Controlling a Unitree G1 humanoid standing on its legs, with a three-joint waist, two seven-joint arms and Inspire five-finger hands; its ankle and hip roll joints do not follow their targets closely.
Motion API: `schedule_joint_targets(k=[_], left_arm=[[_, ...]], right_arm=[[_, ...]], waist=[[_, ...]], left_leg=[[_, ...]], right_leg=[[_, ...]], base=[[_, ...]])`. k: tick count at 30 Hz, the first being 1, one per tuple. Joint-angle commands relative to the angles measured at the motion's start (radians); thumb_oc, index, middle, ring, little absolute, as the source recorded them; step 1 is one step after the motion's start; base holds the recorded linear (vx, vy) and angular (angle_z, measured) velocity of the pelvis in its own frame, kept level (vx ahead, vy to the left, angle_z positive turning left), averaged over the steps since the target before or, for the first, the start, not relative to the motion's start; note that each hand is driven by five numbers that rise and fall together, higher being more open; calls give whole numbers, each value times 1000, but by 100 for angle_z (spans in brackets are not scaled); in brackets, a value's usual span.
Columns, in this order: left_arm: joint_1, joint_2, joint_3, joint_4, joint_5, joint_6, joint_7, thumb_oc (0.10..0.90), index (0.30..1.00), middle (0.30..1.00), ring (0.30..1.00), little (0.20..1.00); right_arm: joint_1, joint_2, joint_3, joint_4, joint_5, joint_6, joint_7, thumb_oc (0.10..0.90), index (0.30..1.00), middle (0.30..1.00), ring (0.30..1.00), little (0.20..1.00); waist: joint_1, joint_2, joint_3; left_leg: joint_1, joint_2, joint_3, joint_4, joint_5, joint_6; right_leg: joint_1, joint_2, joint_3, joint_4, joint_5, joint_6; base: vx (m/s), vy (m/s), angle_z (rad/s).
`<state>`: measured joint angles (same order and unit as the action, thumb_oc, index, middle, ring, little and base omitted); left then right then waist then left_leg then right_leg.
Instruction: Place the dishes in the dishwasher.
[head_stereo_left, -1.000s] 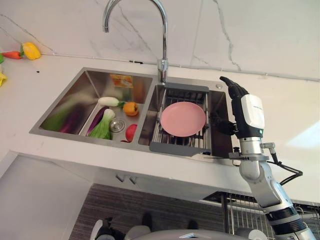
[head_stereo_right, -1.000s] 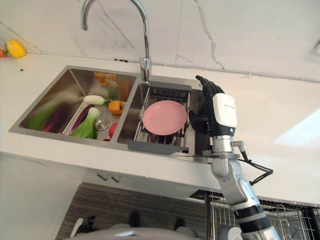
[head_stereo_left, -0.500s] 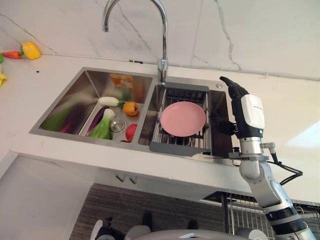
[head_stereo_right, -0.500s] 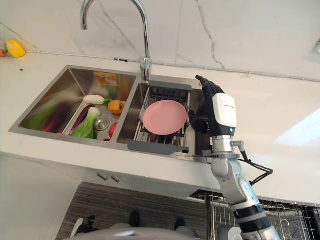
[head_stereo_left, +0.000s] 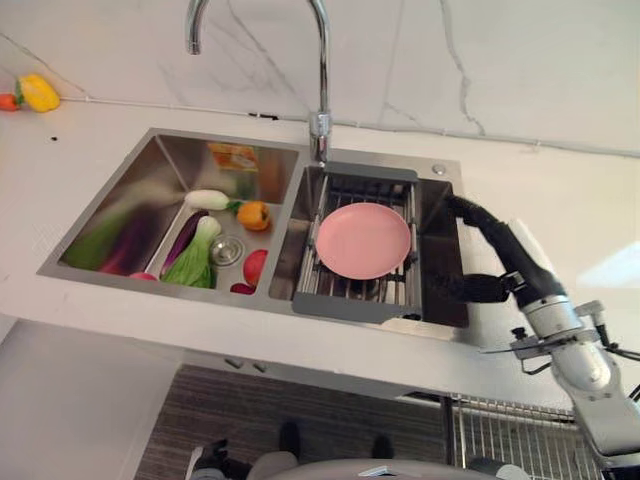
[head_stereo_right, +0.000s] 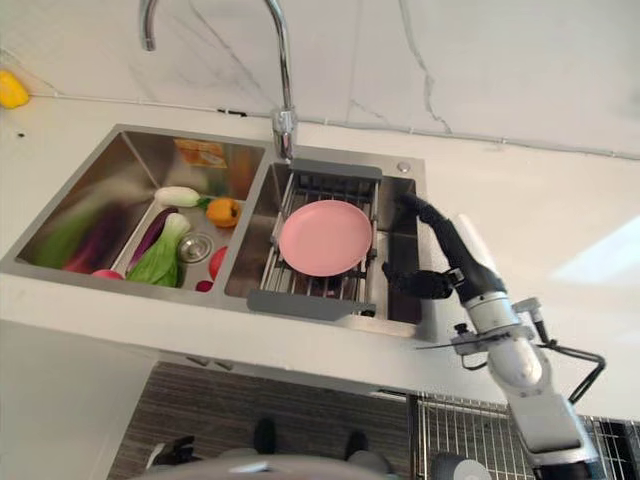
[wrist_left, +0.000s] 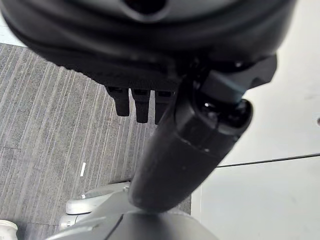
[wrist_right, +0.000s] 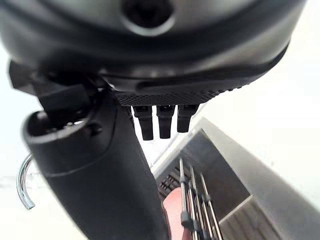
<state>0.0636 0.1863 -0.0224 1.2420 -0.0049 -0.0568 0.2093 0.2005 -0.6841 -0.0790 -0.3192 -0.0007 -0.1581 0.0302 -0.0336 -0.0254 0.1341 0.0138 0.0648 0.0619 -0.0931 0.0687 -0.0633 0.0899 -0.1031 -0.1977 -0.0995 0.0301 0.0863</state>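
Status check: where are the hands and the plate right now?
Right hand open, at the sink's right edge, holding nothing. Left hand open, down over the floor. Pink plate flat on the rack. Nothing between.

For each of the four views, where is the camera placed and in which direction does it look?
Left eye view: head camera looking down at the sink; right robot hand beside the pink plate.
Right eye view: the same scene from slightly aside.
Left wrist view: along the left robot hand, open, toward the floor.
Right wrist view: along the open right robot hand toward the rack.
Both eye views and the right wrist view show the plate.
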Motion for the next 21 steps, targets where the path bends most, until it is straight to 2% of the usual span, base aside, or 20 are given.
schedule_joint_targets(k=[1, 2, 8, 14, 21], left_arm=[[-82, -32, -8, 35, 20, -29, -33, 800, 900, 900, 900, 900], [-81, -28, -8, 35, 20, -30, -37, 800, 900, 900, 900, 900], [-80, -20, -14, 37, 13, -24, -47, 800, 900, 900, 900, 900], [-73, -18, -22, 45, 23, -17, -44, 800, 900, 900, 900, 900], [-64, -21, -21, 46, 23, -12, -41, 800, 900, 900, 900, 900]], right_arm=[[-71, -84, -52, -178, -62, -100, 33, 800, 900, 900, 900, 900], [-83, -125, -37, -184, -71, -100, 56, 800, 900, 900, 900, 900], [-140, -187, 61, -153, -110, -87, 95, 800, 900, 900, 900, 900], [-222, -160, 142, -124, -185, -75, 73, 800, 900, 900, 900, 900], [-263, -138, 165, -93, -264, -56, 50, 800, 900, 900, 900, 900]], waist=[[3, -18, -7], [4, -17, -8], [10, -17, -11], [24, -14, -15], [39, -13, -17]], left_leg=[[55, 94, 49, 6, -28, -69], [56, 94, 50, 6, -29, -69], [64, 93, 52, 6, -36, -67], [70, 90, 53, 6, -42, -63], [70, 89, 41, 6, -44, -63]], right_leg=[[-12, -75, 42, 12, -25, 81], [-10, -75, 43, 12, -26, 81], [-4, -78, 41, 12, -28, 82], [3, -81, 39, 12, -31, 83], [14, -84, 30, 12, -37, 81]], base=[[18, 16, -10], [18, 16, -7], [12, 11, -4], [0, 0, 0], [0, 0, 0]])
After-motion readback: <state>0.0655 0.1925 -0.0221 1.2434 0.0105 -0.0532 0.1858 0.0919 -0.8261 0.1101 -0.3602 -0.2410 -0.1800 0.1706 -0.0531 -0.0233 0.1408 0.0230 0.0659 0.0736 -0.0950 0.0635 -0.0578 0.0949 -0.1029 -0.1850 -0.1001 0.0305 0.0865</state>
